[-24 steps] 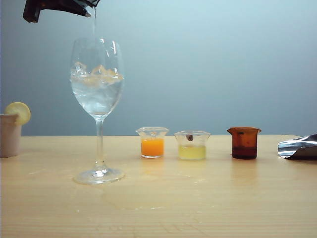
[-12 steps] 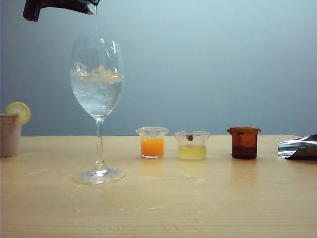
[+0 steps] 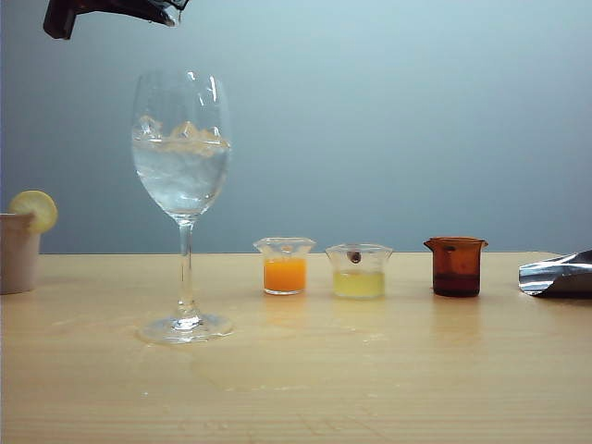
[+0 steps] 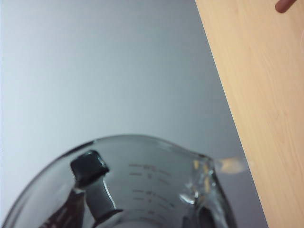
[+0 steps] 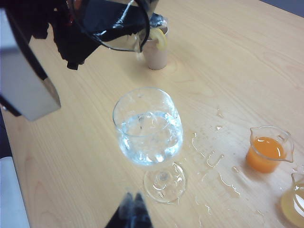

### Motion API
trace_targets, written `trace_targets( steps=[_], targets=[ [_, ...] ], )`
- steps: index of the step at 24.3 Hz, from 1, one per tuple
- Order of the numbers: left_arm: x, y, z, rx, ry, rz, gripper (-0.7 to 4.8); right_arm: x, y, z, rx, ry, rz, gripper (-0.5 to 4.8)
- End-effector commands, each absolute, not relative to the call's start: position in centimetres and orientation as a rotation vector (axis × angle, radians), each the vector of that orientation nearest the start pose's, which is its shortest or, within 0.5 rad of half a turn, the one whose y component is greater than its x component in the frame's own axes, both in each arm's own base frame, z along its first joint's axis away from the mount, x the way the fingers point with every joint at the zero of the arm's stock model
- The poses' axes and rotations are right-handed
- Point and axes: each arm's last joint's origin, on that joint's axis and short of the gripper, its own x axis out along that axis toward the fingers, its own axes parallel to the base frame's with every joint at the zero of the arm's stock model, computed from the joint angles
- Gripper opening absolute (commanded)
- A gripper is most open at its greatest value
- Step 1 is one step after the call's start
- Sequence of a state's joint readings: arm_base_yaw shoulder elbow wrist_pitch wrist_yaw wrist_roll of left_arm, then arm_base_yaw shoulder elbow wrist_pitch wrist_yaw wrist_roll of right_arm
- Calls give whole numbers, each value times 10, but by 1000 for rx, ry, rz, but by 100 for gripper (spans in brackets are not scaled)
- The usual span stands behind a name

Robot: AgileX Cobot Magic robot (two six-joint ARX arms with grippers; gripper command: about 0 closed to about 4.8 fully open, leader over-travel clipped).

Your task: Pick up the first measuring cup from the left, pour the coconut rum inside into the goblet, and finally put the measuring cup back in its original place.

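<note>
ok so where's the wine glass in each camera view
Exterior view: the wine glass stands left of centre on the table, below the left gripper.
Left wrist view: not in it; only the tipped measuring cup.
Right wrist view: centre, seen from above.
Shared landmark: the orange cup.
</note>
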State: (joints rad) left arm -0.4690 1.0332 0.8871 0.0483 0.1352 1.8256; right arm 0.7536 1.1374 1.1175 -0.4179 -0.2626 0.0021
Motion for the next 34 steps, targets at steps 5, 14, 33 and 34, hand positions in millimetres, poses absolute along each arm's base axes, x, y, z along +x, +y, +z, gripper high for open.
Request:
trace_targets(
  steps=[5,14,33,34],
  targets=[
    [202,-109,352,1768,-523,-487,111,171,171,362,-103,413,1009,-5],
    [201,-108,353,1638,-474,-503,111,171,171,363,-102,409,1009,-5],
    [214,-76,346,586,-48,-584,111,173,173,371,-79,314,1014,-5],
    [216,-71,346,555,-36,-573,111,173,174,372,-77,309,1014,-5]
  ],
)
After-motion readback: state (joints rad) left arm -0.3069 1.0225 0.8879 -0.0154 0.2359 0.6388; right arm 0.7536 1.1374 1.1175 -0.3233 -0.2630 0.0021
